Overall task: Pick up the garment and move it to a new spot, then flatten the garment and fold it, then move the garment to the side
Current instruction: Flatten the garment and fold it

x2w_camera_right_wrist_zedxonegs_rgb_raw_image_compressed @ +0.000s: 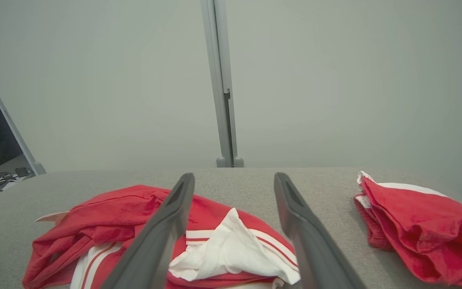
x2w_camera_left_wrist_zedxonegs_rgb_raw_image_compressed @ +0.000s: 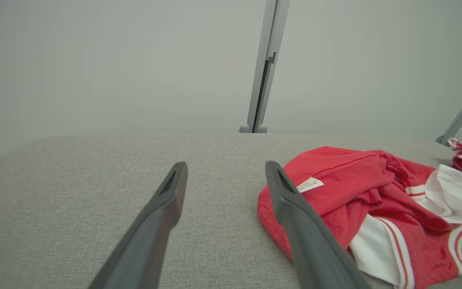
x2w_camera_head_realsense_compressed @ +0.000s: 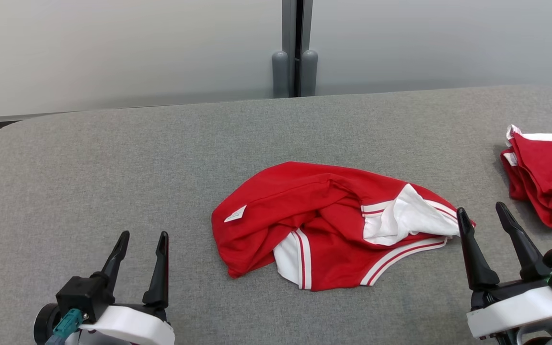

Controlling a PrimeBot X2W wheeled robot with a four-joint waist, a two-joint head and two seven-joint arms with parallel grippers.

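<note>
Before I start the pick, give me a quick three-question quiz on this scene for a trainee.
1. True or false: the left gripper is shut on the crumpled garment.
2. Where does the second red garment lie? A: at the left edge of the table. B: toward the table's right edge. C: under the crumpled garment.
3. Fill in: the ___ gripper's fingertips stand closest to the crumpled garment.

Key: 1 false, since it is open and apart from the cloth. 2 B. 3 right: the right gripper stands at the garment's edge.
</note>
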